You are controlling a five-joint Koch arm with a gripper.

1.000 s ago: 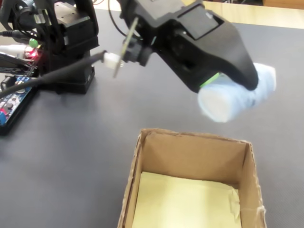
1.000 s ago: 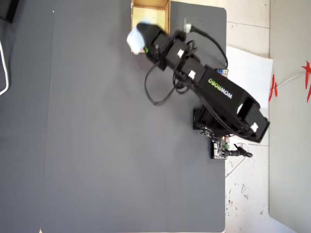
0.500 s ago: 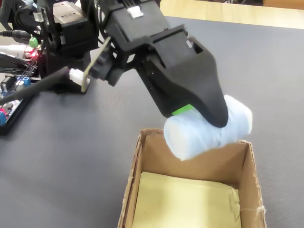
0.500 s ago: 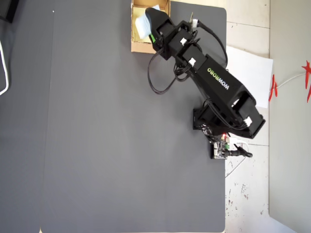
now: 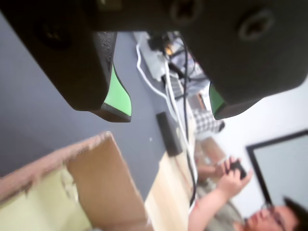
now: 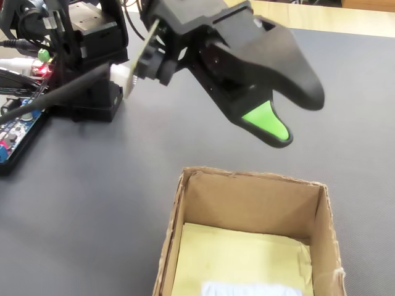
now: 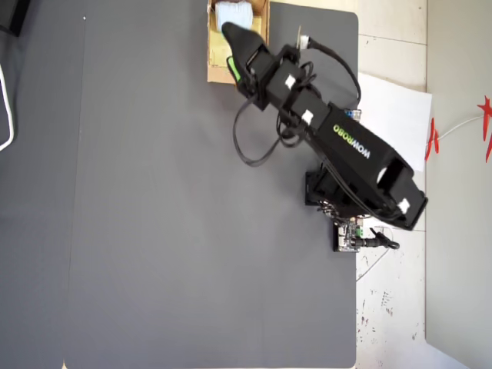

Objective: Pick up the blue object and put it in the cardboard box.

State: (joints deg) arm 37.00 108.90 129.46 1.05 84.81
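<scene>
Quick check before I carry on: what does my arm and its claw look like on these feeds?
The black plastic arm has blocky segments with white and green lettering along the upper link in the overhead view, plus small white labels. A loose black cable loops beside it. The claw has two broad, rounded black fingers with bright green pads on their inner faces; screw heads show in the wrist view.

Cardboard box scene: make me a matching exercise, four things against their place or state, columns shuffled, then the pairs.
Things:
1. blue object
2. gripper
3. cardboard box
4. green pads

Place or state:
A. open, holding nothing
B. lying on the box's yellowish floor
C. lining the fingertips
D. standing on the dark grey mat, below the gripper

Pairs: 1-B, 2-A, 3-D, 4-C
</scene>
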